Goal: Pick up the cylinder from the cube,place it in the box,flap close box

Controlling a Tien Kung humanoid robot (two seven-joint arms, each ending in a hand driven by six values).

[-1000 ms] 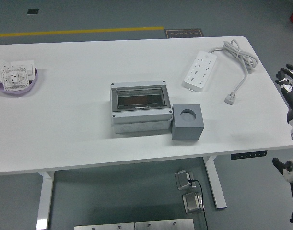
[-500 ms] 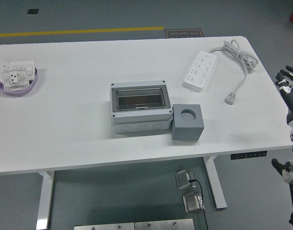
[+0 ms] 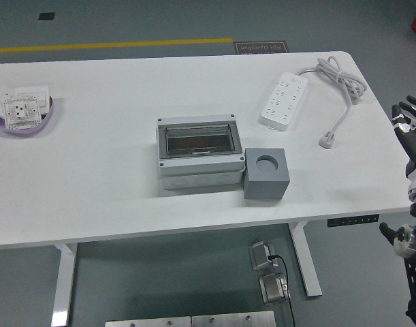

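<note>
Over at the far left of the white table (image 3: 92, 177) there's a shallow purple dish (image 3: 22, 121) with a couple of white wall socket plates (image 3: 20, 107) stacked in it, square and flat, plastic by the look of it. Middle of the table is the box (image 3: 199, 151), a light grey plastic enclosure with screws at the corners and a dark see-through flap (image 3: 197, 140) that's lying down flat over the opening, so it reads as closed; can't really tell what's inside through the tinted window. Touching its right side is the grey cube (image 3: 266, 174), matte with a round recess in the top face, and that hole looks empty, no cylinder sticking up out of it that I can spot anywhere. Further right and toward the back sits a white power strip (image 3: 284, 101), long and rectangular with rows of outlets, its thick white cable (image 3: 342, 85) looped near the corner and running down to a plug lying flat on the tabletop. Right hand (image 3: 408, 120) is at the right edge of the frame, off past the table edge, black fingers with pale tips, spread apart and holding nothing, well away from the cube and box.
</note>
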